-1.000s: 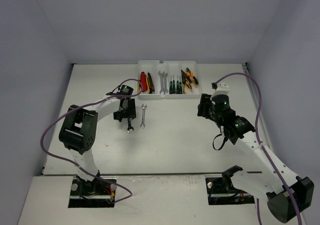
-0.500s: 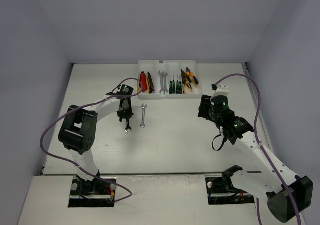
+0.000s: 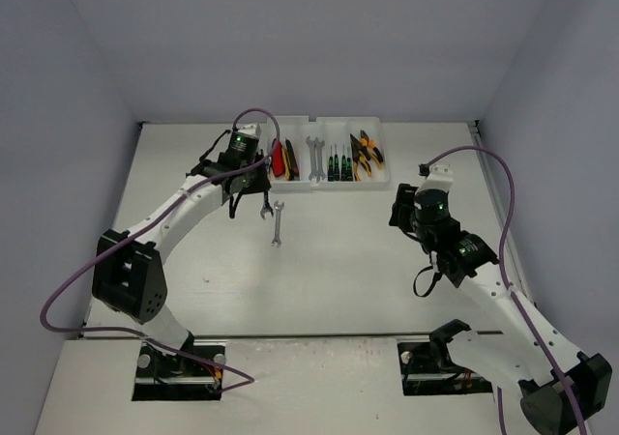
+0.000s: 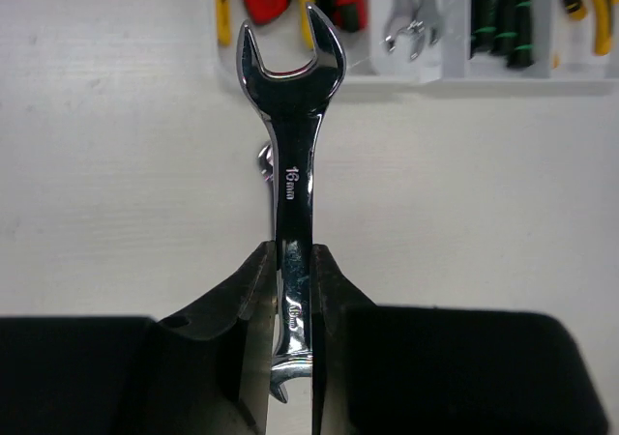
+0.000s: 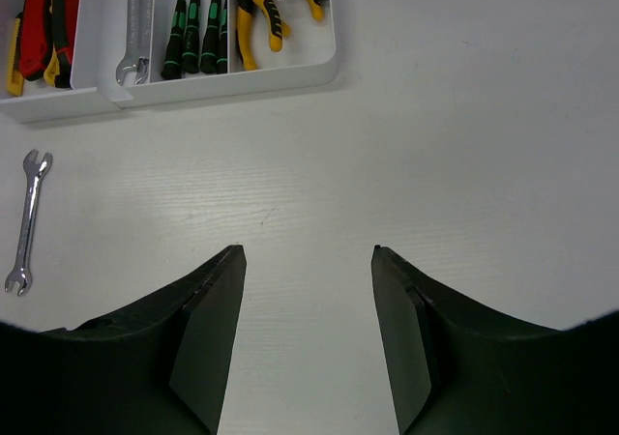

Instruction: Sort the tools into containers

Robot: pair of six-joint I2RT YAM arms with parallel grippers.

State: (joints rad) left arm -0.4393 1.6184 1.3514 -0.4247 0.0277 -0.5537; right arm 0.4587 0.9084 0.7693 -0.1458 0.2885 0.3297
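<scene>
While the white table [image 3: 368, 251] is serving as the work surface, the translucent tray [image 3: 290, 124] is sitting at its far edge. Its slots are running away from the arms, so tools can go in lengthwise.

The left gripper [image 4: 290, 261] is clenching a silver open-end wrench [image 4: 290, 155] and carrying it off the table, just in front of the tray's left end. It is pinching the shank edge-on and low down, so the long free end with its open jaw is pointing toward the slots. That grip looks suited to sliding the tool in head first.

The right gripper [image 5: 308, 329] is hanging released, its fingers parted with nothing between them, over bare table to the right of the tray. It is probably waiting there so as not to crowd the other arm.

The yellow-and-orange pliers [image 3: 366, 153] are lying in the rightmost slot and the red-and-yellow cutters [image 3: 280, 158] in the leftmost. A stored wrench [image 3: 312, 155] is lying in the second slot, which is likely where the carried one is heading. A loose wrench [image 3: 277, 224] is lying on the table near the tray, not yet sorted. The thin green-and-black screwdrivers [image 3: 335, 164] are filling the third slot.
</scene>
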